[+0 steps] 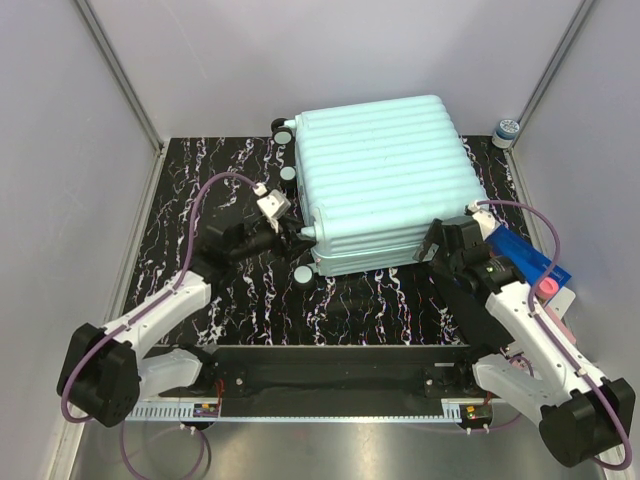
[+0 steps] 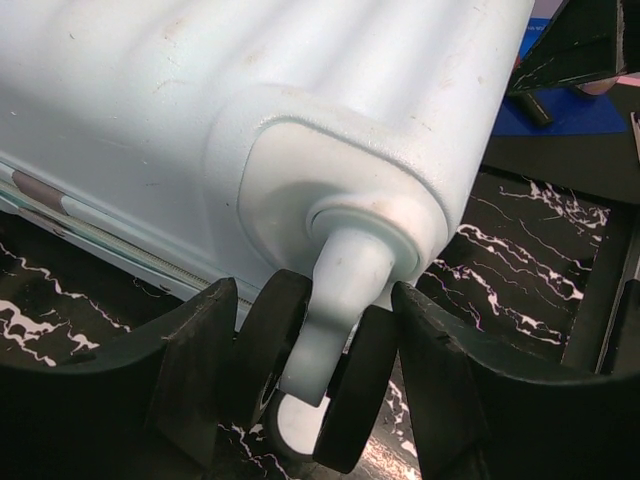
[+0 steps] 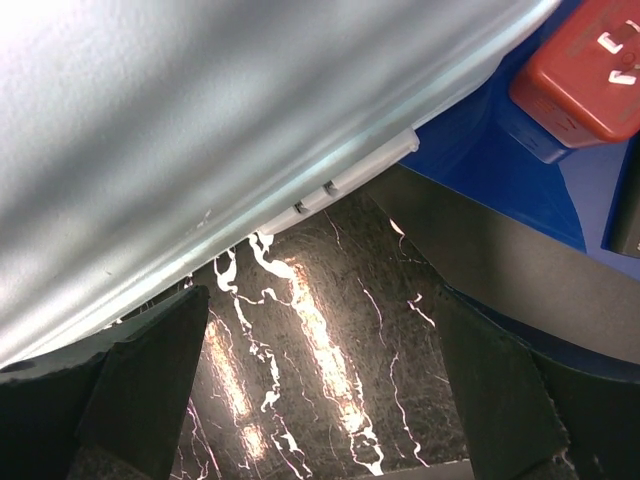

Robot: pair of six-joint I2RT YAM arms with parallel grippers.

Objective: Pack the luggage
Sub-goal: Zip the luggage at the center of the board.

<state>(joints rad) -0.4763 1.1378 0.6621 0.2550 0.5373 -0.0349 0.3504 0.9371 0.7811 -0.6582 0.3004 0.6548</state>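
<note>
The luggage [image 1: 385,180] is a mint-green ribbed hard-shell suitcase lying closed and flat at the back middle of the marbled table. My left gripper [image 1: 292,236] is at its front left corner. In the left wrist view the left gripper [image 2: 315,340] has both fingers pressed against the black twin tyres of the corner wheel [image 2: 340,290] under the shell [image 2: 200,100]. My right gripper [image 1: 440,250] is at the suitcase's front right corner. It stands open [image 3: 320,340] over bare table, with the shell edge [image 3: 200,120] just above it and nothing between its fingers.
A flat blue box [image 1: 530,262] lies right of the suitcase, against the right arm, with a red block [image 3: 590,60] on it. A small round tin [image 1: 507,131] sits in the back right corner. Grey walls close in the table on three sides.
</note>
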